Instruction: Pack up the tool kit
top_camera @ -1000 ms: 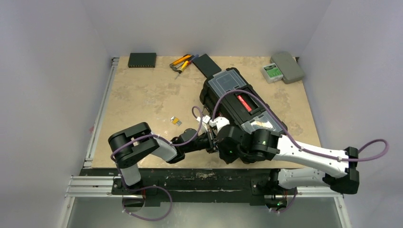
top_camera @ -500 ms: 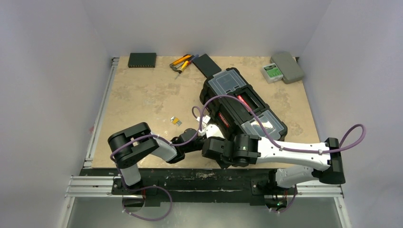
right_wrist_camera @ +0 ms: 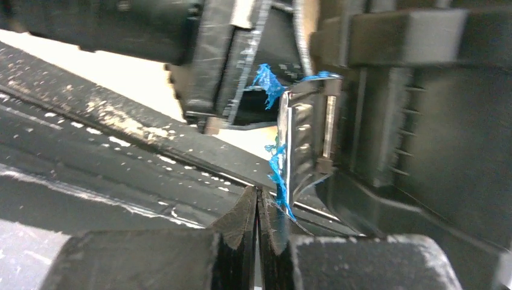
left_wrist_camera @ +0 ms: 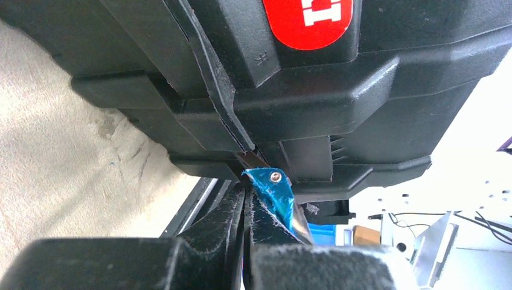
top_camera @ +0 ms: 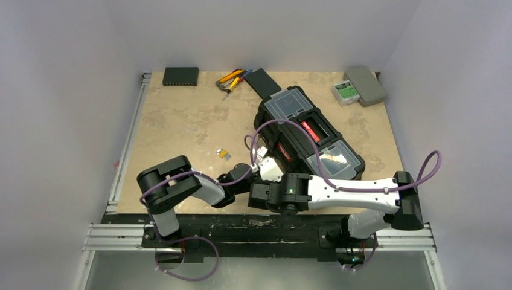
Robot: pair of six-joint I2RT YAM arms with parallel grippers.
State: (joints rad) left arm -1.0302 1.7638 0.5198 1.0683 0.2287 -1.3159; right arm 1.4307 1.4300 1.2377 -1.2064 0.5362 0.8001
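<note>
Right gripper [right_wrist_camera: 258, 198] shifted left, closed beside toolbox [top_camera: 290, 107] latch [right_wrist_camera: 294, 142]; left gripper [left_wrist_camera: 244, 194] closed

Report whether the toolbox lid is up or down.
Down. The toolbox lid lies flat on its base; left wrist view shows the seam closed. Latching: cannot tell.

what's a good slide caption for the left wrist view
Shut left tool at the blue latch of the black toolbox, under its red label

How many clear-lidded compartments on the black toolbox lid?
2. The far clear-lidded compartment is at the back end of the large black plastic toolbox; the near clear-lidded compartment is at its front end. None seems hidden.
</note>
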